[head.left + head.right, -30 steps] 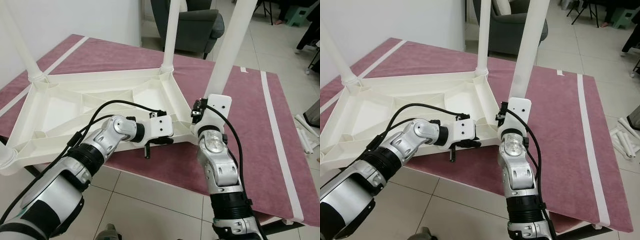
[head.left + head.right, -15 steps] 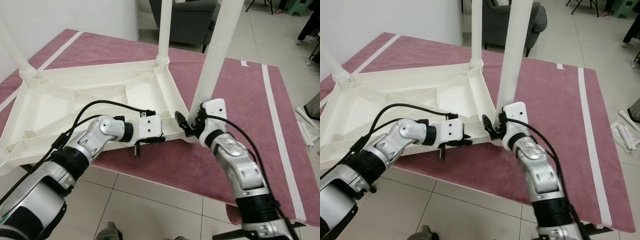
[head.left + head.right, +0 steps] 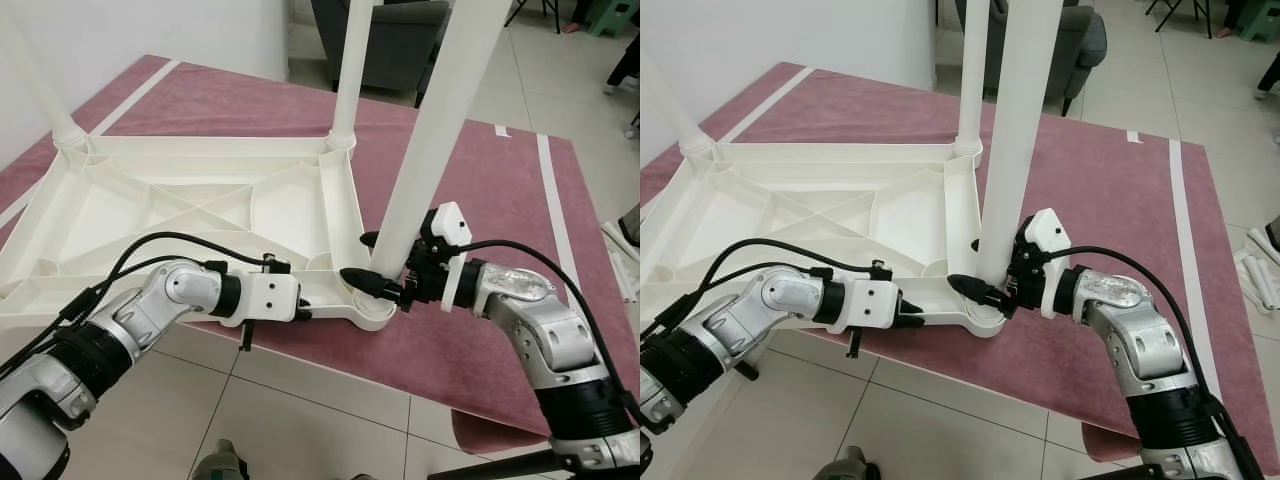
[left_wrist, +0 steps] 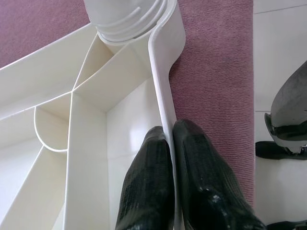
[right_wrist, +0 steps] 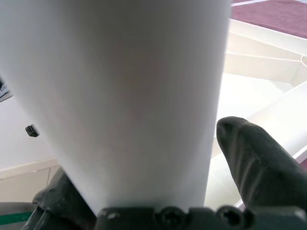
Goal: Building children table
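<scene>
A white plastic children's table (image 3: 200, 200) lies upside down on a maroon mat (image 3: 500, 190). Its near right leg (image 3: 430, 150) stands in the corner socket (image 3: 365, 310). My right gripper (image 3: 362, 258) is open around that leg just above the socket, one black finger on each side. In the right wrist view the leg (image 5: 134, 96) sits between the fingers (image 5: 254, 163). My left gripper (image 4: 170, 132) is shut on the table's thin front rim (image 4: 160, 86), close to the same corner. Its wrist (image 3: 268, 298) lies along the front edge.
Two more legs stand upright, at the far corner (image 3: 350, 70) and the left corner (image 3: 35, 70). A grey armchair (image 3: 400, 40) is behind the mat. Loose white parts (image 3: 1255, 265) lie on the tiled floor at the right. The mat's front edge runs just below my arms.
My right arm has swung out to the right, so its gripper is now open around the leg's base from the side. The left gripper stays on the rim. The camera has shifted.
</scene>
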